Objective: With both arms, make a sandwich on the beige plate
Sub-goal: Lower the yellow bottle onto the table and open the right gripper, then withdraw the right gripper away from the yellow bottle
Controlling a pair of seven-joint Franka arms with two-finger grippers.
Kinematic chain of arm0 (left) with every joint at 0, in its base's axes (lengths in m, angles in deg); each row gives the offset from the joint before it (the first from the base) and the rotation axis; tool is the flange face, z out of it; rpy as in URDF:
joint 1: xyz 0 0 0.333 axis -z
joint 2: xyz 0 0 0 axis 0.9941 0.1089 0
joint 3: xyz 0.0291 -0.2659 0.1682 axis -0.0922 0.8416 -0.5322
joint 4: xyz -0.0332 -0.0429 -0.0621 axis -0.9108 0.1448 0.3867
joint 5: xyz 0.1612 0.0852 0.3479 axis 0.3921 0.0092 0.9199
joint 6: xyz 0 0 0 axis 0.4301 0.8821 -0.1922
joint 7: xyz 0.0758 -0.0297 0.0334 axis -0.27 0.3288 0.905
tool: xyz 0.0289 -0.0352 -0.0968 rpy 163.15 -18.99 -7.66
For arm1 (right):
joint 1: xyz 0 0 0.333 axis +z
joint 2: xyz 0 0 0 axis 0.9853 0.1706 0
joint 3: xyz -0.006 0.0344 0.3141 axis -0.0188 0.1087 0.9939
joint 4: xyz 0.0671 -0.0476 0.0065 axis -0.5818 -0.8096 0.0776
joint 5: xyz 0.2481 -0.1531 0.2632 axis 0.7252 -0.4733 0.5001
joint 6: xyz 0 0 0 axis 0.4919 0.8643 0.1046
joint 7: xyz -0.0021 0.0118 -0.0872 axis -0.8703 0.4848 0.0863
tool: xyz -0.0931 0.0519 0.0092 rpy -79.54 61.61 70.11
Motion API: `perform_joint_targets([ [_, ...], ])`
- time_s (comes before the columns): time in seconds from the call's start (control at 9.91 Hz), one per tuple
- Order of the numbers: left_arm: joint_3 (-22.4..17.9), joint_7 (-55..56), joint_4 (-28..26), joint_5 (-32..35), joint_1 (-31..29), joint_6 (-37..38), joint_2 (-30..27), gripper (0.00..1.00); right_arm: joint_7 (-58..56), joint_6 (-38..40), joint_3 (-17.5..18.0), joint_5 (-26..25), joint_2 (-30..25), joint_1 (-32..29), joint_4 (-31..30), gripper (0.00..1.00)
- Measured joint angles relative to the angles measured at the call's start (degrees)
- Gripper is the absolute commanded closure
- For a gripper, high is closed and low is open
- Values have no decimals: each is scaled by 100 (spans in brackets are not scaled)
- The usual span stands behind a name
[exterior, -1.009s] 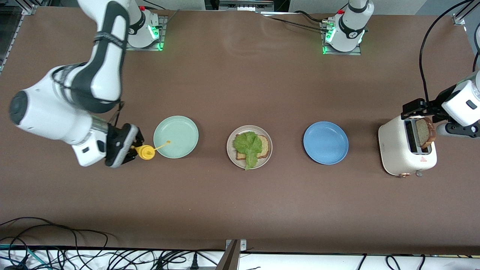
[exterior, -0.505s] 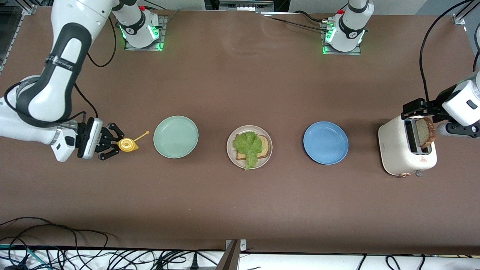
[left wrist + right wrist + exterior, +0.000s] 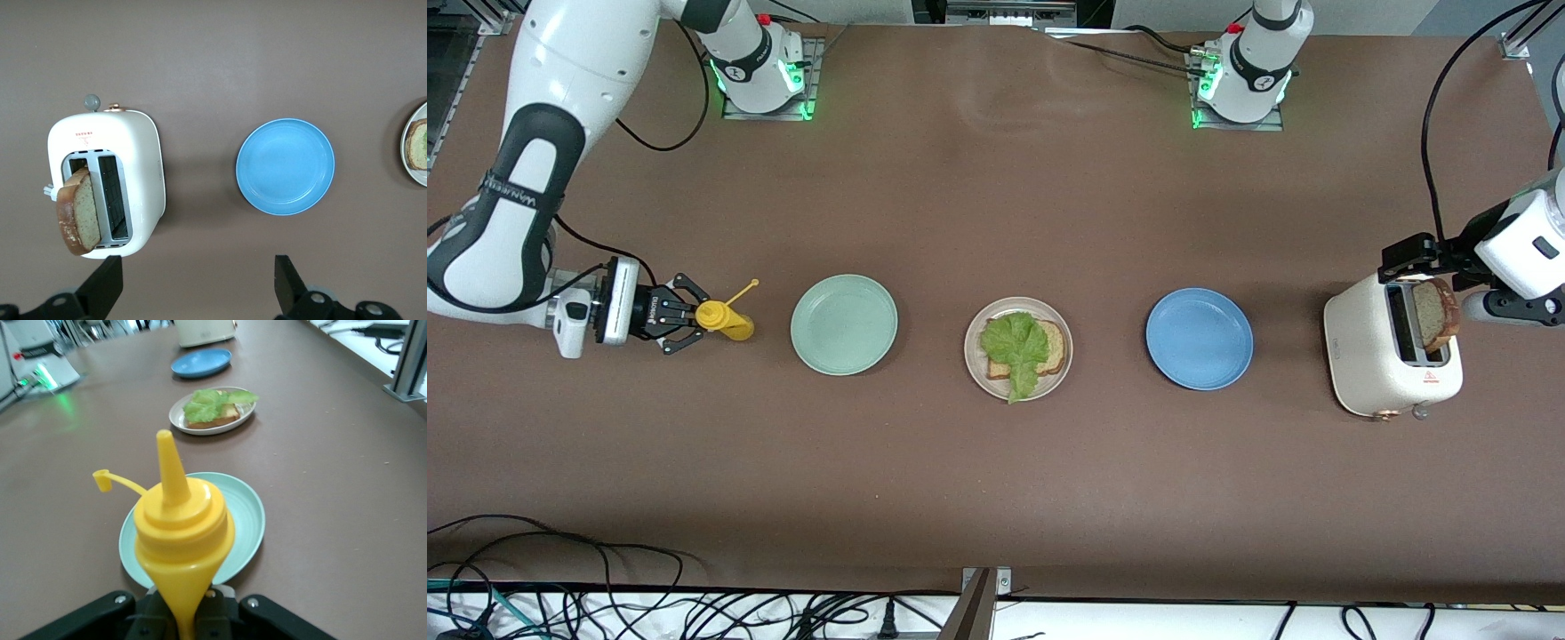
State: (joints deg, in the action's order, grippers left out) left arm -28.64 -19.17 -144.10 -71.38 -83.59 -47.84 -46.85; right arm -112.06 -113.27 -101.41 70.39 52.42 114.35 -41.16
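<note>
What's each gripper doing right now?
Left gripper: open, holding nothing, over the table beside the toaster.
Right gripper: shut on the mustard bottle.

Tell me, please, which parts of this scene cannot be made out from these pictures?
- Bread slice on the beige plate: mostly hidden under the lettuce in the front view.
- Right gripper: fingers cut off by the right wrist view's edge, under the yellow bottle.
- Toasted slice: lower part inside the toaster.
</note>
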Motion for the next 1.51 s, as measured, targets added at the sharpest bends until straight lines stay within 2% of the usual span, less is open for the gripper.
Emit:
perform_joint_targets([
  [0.1, 0, 0, 0, 0, 0, 1, 1, 0, -237, 7, 409, 10, 17, -392, -2, 100],
  [0.2, 0, 0, 0, 0, 0, 3, 1, 0, -425, 18, 651, 15, 33, -633, -2, 100],
  [0.61, 1, 0, 0, 0, 0, 7, 2, 0, -571, 61, 769, 17, 180, -703, -1, 97],
  [0.71, 1, 0, 0, 0, 0, 8, 2, 0, -572, 60, 781, 17, 252, -707, -1, 76],
  [0.81, 1, 0, 0, 0, 0, 9, 2, 0, -575, 61, 784, 17, 323, -715, -1, 17],
  [0.91, 1, 0, 0, 0, 0, 10, 3, 0, -574, 63, 785, 17, 390, -727, -1, 0],
  [1.31, 1, 0, 0, 0, -1, 13, 19, 0, -580, 80, 766, 17, 424, -798, 83, 0],
  [1.51, 1, 0, 0, 0, 0, 13, 24, 0, -580, 77, 661, -247, 420, -945, 232, 0],
])
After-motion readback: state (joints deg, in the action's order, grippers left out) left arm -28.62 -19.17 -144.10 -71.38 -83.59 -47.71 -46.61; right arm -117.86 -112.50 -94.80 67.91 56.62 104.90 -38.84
